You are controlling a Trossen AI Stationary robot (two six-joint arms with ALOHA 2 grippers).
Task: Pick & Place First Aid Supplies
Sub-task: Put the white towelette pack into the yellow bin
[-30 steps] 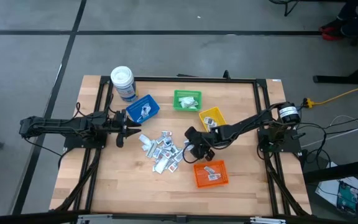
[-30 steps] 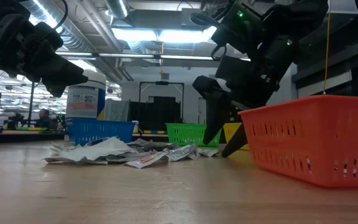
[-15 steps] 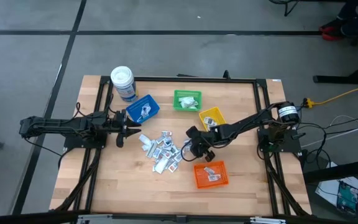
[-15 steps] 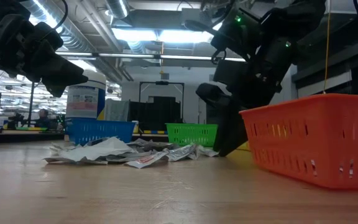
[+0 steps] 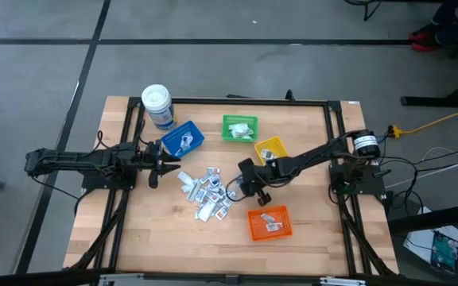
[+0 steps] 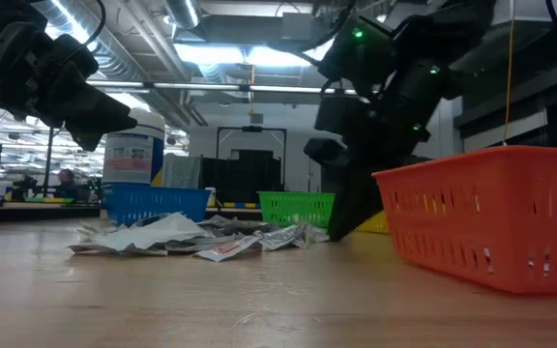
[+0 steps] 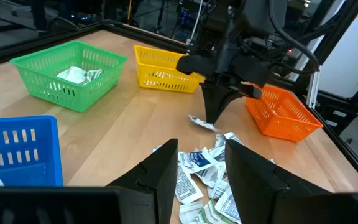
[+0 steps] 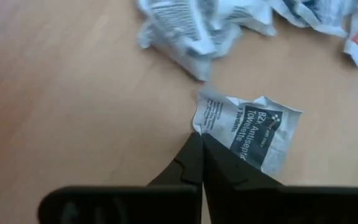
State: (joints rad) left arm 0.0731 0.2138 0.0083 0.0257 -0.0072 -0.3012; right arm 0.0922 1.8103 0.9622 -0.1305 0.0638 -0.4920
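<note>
The right gripper (image 8: 199, 146) is down at the table, fingers pressed together, their tips meeting the edge of an antiseptic towelette packet (image 8: 250, 134) that lies flat at about two o'clock from them; whether they pinch it is unclear. The packet pile (image 5: 205, 191) lies at twelve o'clock. The left gripper (image 5: 156, 167) hovers spread beside the blue bin (image 5: 183, 138).

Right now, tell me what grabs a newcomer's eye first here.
The heap of white and silvery packets at the table's middle stands out, ringed by blue, green, yellow and orange baskets. The right gripper is shut at the corner of an antiseptic towelette packet beside the heap.
</note>
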